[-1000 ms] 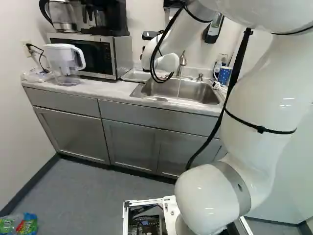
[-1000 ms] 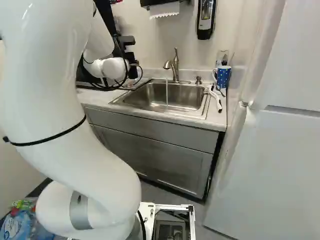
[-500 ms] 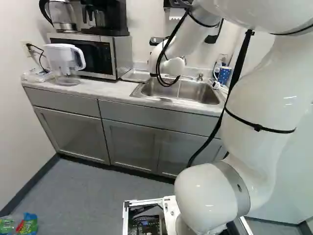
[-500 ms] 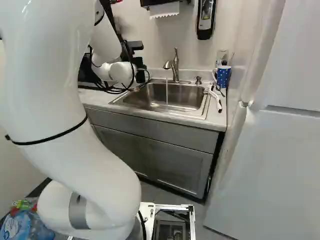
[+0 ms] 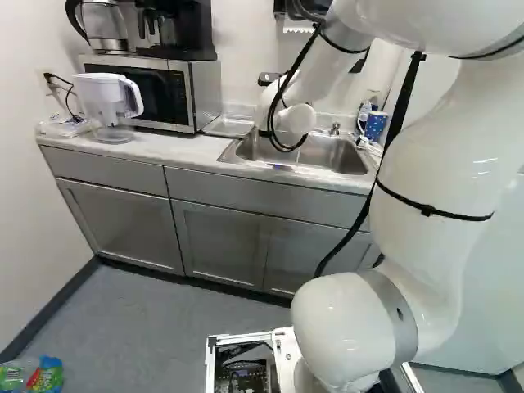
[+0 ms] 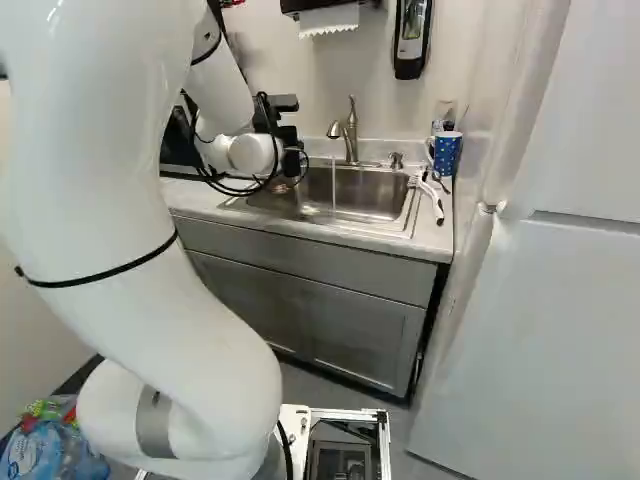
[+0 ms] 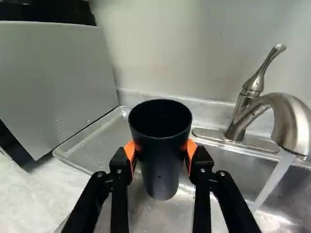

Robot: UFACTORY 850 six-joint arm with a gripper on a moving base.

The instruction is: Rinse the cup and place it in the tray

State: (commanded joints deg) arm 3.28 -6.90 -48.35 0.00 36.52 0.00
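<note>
From where I stand, furthest left on the pale tabletop [image 5: 176,147] is a white and clear plastic pitcher [image 5: 100,94], in front of a silver microwave with a dark door [image 5: 151,86]. A glass kettle with a black handle [image 5: 105,24] stands on the microwave. Next comes a shallow metal tray [image 7: 90,145], lying between the microwave and the stainless-steel sink [image 6: 370,192]. The black end effector [image 6: 291,162] is pinching a black, round cup [image 7: 159,162] from two sides, orange pads against its wall. The cup hangs mouth up by the sink's tray side, apart from the stream of water [image 7: 274,179] running out of the brushed-metal faucet [image 6: 350,135]. To the right, on the tabletop, are a white-handled brush [image 6: 436,203] and a blue mug with white dots [image 6: 448,155].
</note>
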